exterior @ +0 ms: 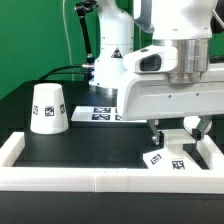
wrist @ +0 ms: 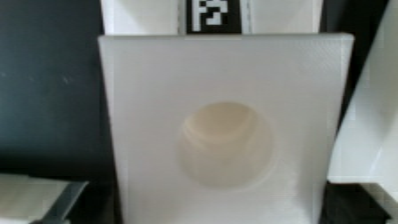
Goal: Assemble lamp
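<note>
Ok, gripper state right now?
Gripper: down over the lamp base, gripping the base.

The arm (exterior: 172, 60) hides part of the marker board (exterior: 99, 112) near the table's far edge. The gripper (exterior: 172, 137) covers part of the base (exterior: 168, 159); the wrist view shows the base (wrist: 217, 120) blurred and cut off.

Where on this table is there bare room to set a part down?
Bare black surface lies between the shade and the base, in front of the marker board, up to the front wall. The exterior view's right corner is crowded by the tool.
</note>
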